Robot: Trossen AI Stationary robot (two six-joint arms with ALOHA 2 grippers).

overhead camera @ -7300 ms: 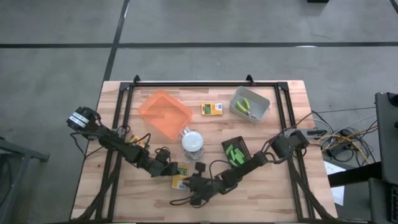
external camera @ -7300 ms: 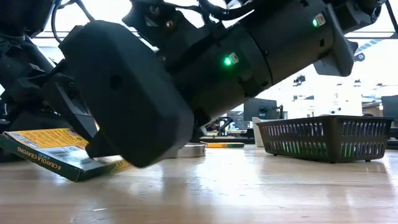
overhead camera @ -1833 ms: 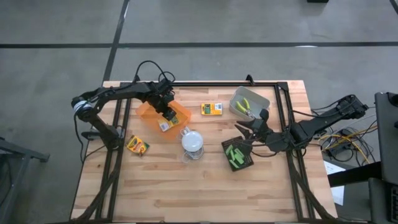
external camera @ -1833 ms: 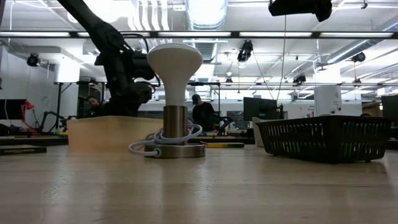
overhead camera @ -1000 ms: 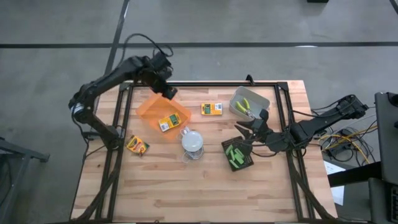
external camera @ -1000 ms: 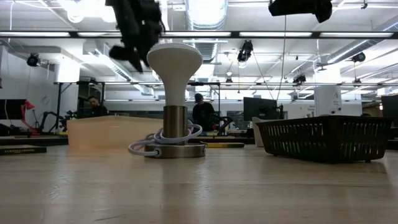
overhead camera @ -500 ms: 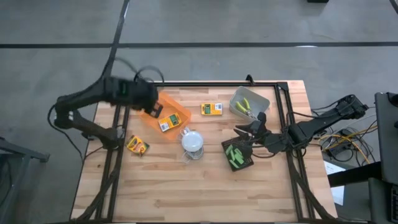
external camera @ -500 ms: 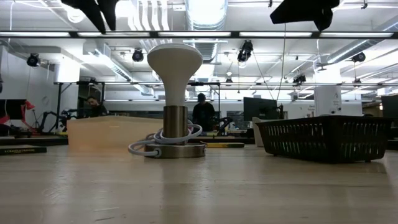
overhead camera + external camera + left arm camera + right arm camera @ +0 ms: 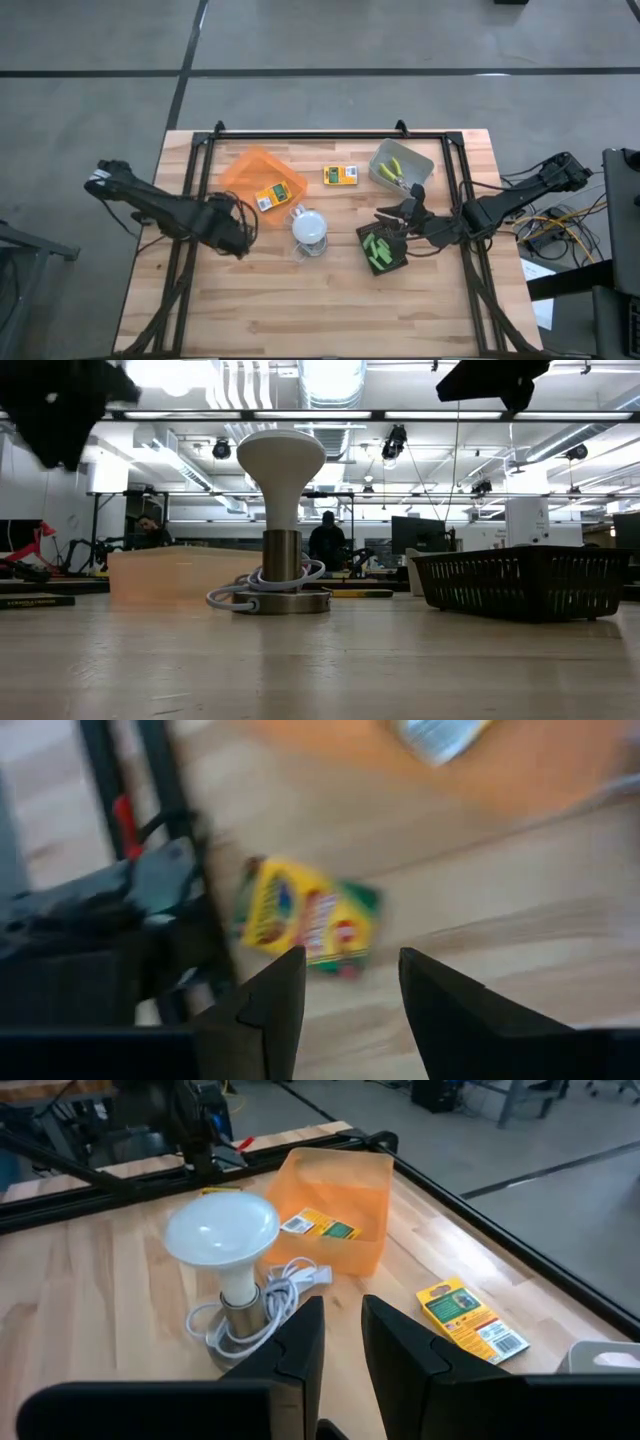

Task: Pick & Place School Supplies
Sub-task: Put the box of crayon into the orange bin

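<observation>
Hovering with the left pincer (image 9: 345, 982) open and empty above a crayon box (image 9: 305, 916) lying on the table (image 9: 330, 300), hidden from overhead. Holding the right pincer (image 9: 340, 1320) slightly parted, empty, over the black tray (image 9: 380, 250); showing another box (image 9: 320, 1226) in the orange tray (image 9: 345, 1190).

Left arm stretched low from the table's (image 9: 330, 300) left edge, left gripper (image 9: 237, 237) over its left-front part, fingers (image 9: 268, 1005) parted and empty, right arm reaching in from the right edge, right gripper (image 9: 390, 224) right of centre, fingers (image 9: 300, 1342) narrowly parted, empty
</observation>
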